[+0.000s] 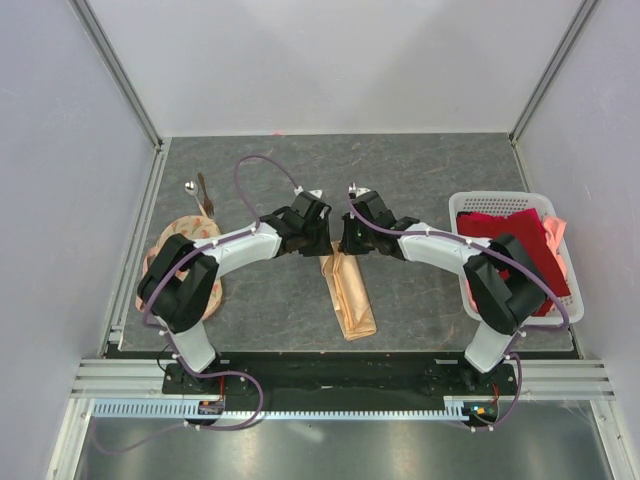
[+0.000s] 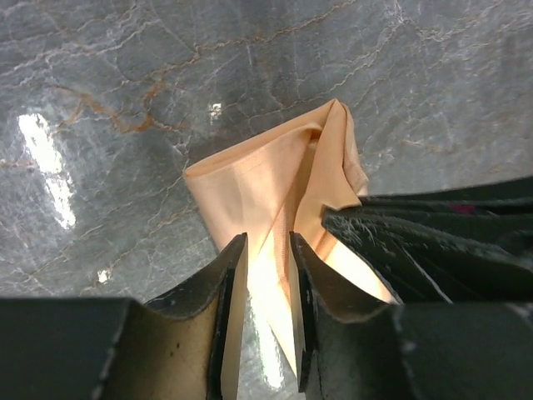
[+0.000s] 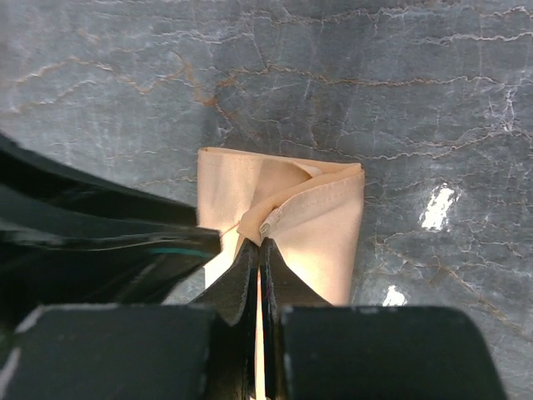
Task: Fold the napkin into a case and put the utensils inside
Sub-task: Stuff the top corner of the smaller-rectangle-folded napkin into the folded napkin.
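Napkin (image 1: 348, 298): folded into a narrow peach strip mid-table (image 1: 430, 170), its far end under both grippers.
Right gripper (image 3: 257, 243): pinched tight on a raised fold at that end.
Left gripper (image 2: 267, 243): just beside it, fingers a narrow gap apart, cloth showing between them.
Spoon (image 1: 190, 187), brown stick (image 1: 204, 194): side by side at the far left, well apart from the napkin.
Cream cloth (image 1: 186, 236): near the left arm.
Basket (image 1: 500, 200): right, holding red cloth (image 1: 520, 240).

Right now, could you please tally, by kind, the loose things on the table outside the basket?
Cloths: 2 (peach-orange napkin, round printed cloth)
Utensils: 2 (spoon, brown stick)
Total: 4
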You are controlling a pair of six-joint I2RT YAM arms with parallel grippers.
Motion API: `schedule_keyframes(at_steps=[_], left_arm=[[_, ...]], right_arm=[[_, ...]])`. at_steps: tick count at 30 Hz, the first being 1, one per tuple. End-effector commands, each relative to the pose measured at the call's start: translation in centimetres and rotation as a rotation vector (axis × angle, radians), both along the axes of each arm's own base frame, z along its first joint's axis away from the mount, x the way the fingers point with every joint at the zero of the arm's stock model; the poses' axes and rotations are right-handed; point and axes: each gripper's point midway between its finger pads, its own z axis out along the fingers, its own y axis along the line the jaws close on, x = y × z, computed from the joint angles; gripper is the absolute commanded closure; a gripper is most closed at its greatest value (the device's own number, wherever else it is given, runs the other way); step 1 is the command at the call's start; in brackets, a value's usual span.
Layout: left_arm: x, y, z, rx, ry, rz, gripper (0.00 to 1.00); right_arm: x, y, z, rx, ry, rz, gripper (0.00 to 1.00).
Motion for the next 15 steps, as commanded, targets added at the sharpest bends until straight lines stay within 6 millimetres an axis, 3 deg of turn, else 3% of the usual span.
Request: schedule_keyframes(at_steps=[1,15], left_arm=[[1.4,0.1,0.7,0.129,-0.104,-0.021,0.65],[1.5,-0.3,-0.5,0.335,-0.168,-0.056,0.60]], right_arm=[[0.3,0.3,3.2,0.095,-0.048,-0.008,1.00],[0.0,-0.2,2.9,0.149,-0.027,-0.002,1.00]])
